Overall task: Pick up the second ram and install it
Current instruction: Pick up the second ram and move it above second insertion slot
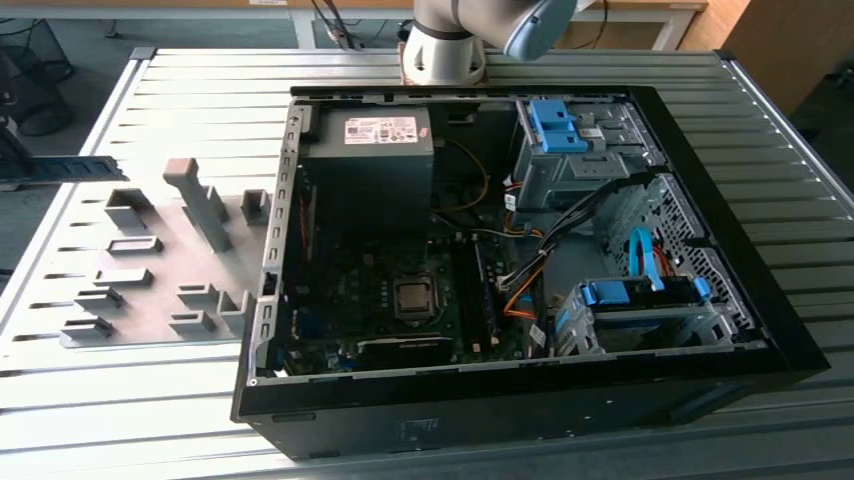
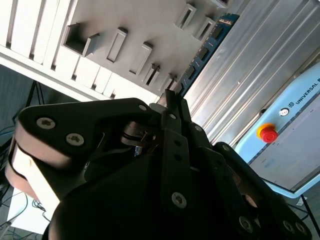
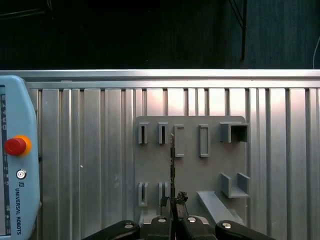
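The second ram [image 1: 80, 167] is a thin blue-green stick with black chips, held in the air at the exterior view's far left, above the table beside the grey fixture plate [image 1: 160, 255]. My gripper [image 1: 11, 160] is shut on one end of it. In the first wrist view the ram [image 3: 172, 160] appears edge-on, rising from the closed gripper [image 3: 172, 204] over the fixture plate [image 3: 190, 170]. In the second wrist view the ram [image 2: 205, 50] sticks out past the gripper [image 2: 170, 100]. The black memory slots [image 1: 477, 290] lie on the motherboard inside the open computer case [image 1: 747, 300].
Grey fixture blocks [image 1: 200, 200] stand up from the plate, the tallest near its middle. A teach pendant [image 3: 17, 165] with a red button lies on the ribbed table. Cables [image 1: 534, 270], drive cages [image 1: 641, 300] and the power supply [image 1: 367, 150] crowd the case interior. The arm's base [image 1: 447, 40] stands behind the case.
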`<state>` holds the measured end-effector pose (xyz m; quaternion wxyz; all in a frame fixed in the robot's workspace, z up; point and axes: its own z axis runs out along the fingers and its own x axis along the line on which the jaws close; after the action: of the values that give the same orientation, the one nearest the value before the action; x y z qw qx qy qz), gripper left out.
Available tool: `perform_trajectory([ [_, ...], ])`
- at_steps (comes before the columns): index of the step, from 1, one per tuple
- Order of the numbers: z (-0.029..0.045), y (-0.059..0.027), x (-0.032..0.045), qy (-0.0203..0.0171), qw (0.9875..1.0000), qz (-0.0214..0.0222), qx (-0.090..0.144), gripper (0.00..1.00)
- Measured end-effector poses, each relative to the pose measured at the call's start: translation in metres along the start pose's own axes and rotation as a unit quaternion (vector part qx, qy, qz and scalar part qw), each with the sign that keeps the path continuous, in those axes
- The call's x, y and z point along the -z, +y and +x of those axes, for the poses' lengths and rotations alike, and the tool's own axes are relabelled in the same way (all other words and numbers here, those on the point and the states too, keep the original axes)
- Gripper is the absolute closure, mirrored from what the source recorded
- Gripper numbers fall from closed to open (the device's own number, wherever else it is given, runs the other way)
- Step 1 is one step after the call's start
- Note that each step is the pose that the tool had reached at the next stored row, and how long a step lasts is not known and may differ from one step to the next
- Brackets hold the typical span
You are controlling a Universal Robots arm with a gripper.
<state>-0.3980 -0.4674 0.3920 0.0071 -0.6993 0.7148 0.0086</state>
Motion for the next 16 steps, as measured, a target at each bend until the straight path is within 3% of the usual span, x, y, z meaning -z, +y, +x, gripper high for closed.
perform_trajectory([
  [16, -0.0004, -0.0173, 0.0, 0.0, 1.0, 0.0, 0.0, 0.86],
])
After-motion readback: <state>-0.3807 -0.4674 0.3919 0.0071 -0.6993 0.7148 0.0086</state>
